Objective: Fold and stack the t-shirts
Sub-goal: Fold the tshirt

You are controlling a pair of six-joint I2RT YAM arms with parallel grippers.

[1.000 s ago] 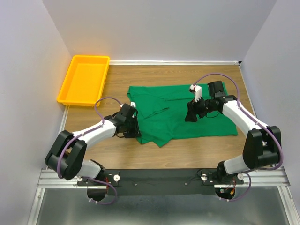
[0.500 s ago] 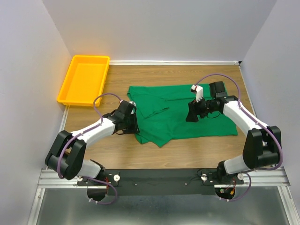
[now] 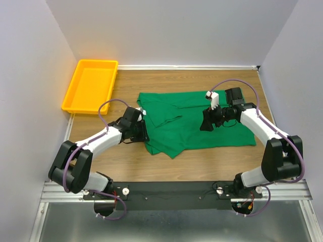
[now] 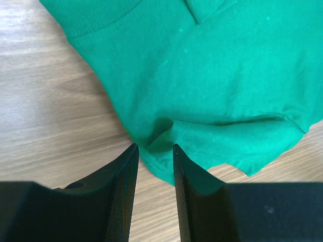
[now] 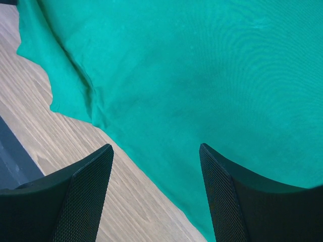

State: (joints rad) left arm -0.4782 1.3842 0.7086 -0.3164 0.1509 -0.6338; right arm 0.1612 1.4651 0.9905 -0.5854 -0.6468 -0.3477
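The emerald-green t-shirt (image 3: 194, 128) lies spread on the wooden table, with a flap folded over near its left middle. My left gripper (image 3: 143, 132) is low at the shirt's left edge. In the left wrist view the left gripper (image 4: 153, 146) has its fingers a narrow gap apart. The shirt's (image 4: 227, 75) hem lies just at their tips, with wood between them lower down. My right gripper (image 3: 204, 126) hovers over the shirt's middle. In the right wrist view the right gripper (image 5: 156, 146) stands wide open above the shirt's (image 5: 202, 60) near edge, holding nothing.
An empty yellow tray (image 3: 91, 85) sits at the back left corner of the table. White walls close in the left, back and right sides. Bare wood (image 3: 212, 161) lies between the shirt and the arm bases.
My left gripper has slid back along the shirt's left edge, and the shirt's front-left corner has drawn in slightly. The right arm has not moved.
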